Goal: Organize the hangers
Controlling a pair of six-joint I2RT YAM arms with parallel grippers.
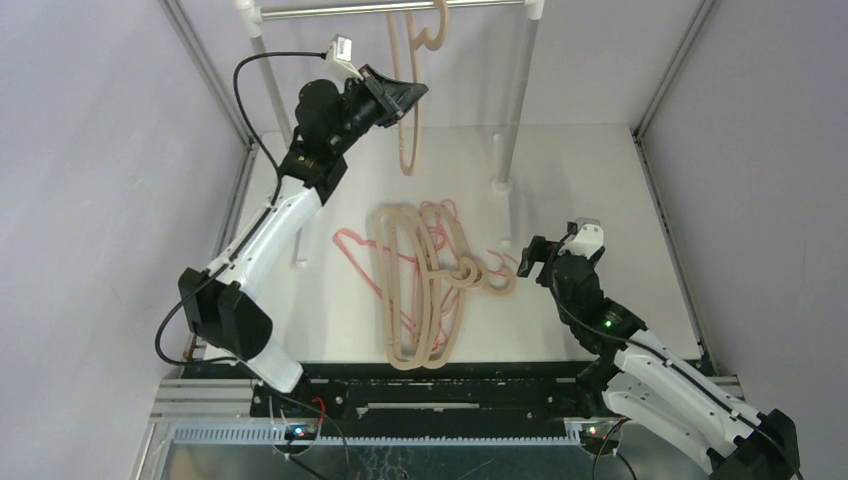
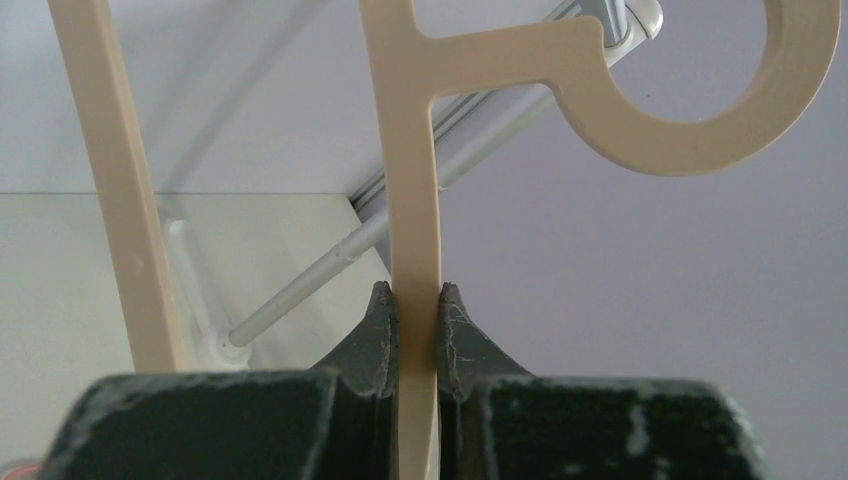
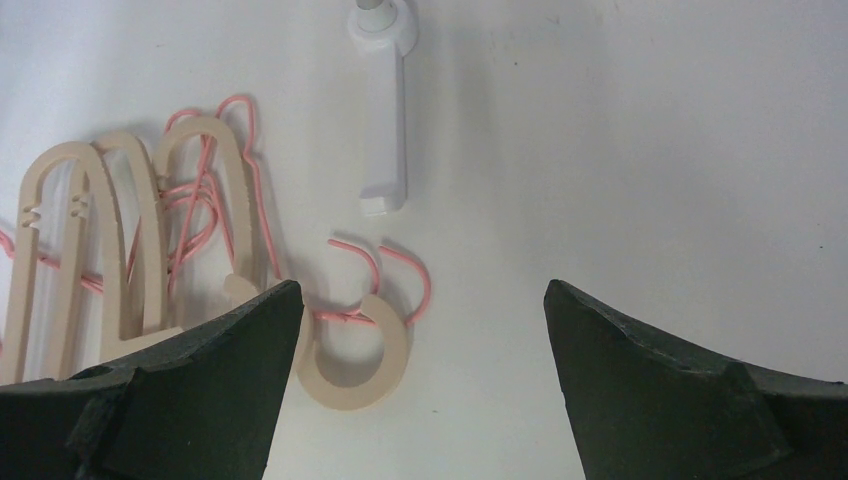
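Left pincer (image 2: pixel 412 300) clamped on beige hanger (image 2: pixel 410 150), beside rail (image 2: pixel 300 290). Right pincer (image 3: pixel 420 290) apart above heaped hangers (image 3: pixel 350 392) on worktop (image 3: pixel 650 150); most seemingly unsorted.

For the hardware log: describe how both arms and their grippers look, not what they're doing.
The left arm and right arm share white curved link shells and black joint housings. A black cable loops off the left arm; a green light glows on the right. The left gripper and right gripper are black, their fingers dark wedges with whitish scuffs.
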